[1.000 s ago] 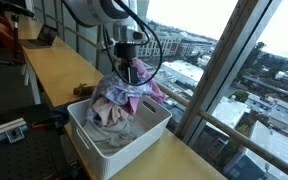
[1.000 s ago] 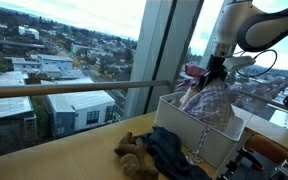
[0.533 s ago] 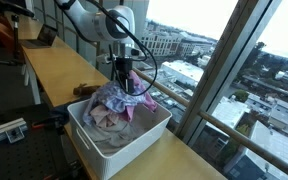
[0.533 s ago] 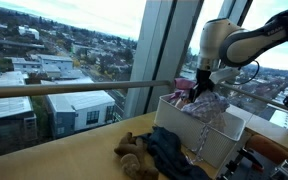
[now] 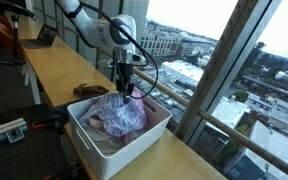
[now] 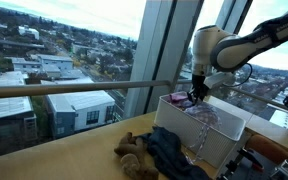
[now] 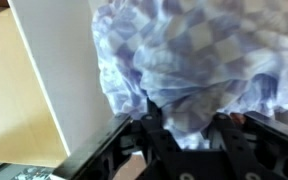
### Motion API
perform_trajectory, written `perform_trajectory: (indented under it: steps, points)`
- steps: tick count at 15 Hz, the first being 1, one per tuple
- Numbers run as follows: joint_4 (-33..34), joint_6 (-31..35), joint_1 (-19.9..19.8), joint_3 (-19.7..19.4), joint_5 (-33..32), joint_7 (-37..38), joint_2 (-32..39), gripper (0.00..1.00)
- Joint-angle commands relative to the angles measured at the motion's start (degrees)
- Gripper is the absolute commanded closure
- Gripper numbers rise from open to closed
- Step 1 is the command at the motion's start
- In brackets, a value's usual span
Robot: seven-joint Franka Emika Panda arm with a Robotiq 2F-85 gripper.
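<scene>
Black claw [image 7: 184,130] nearest, jaws part-way apart around a raised fold; gripped or merely touching, impossible to tell. Lilac checked cloth [image 7: 204,50] heaped inside white bin [image 7: 54,70] on wooden worktop [image 7: 9,100]. Probably soft, light, floppy: pinch a top fold, mind trailing corners. Farther off, dark clothes [image 6: 174,152].

White robot arm [image 5: 102,24], bent at the elbow in both exterior views, with its wrist pointing down at a slant. The black end effector [image 5: 124,88] hangs low. In the wrist view, its fingers [image 7: 149,135] stand partly apart; grip unclear.
</scene>
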Motion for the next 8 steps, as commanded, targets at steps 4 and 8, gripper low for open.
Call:
perform_trajectory:
  steps: [4,8]
  points:
    - [-1.2,-10.2,5.2,0.7,-1.0,1.0,-7.8,0.04]
    - [-1.1,-13.5,10.2,5.9,0.6,3.6,-8.3,0.0]
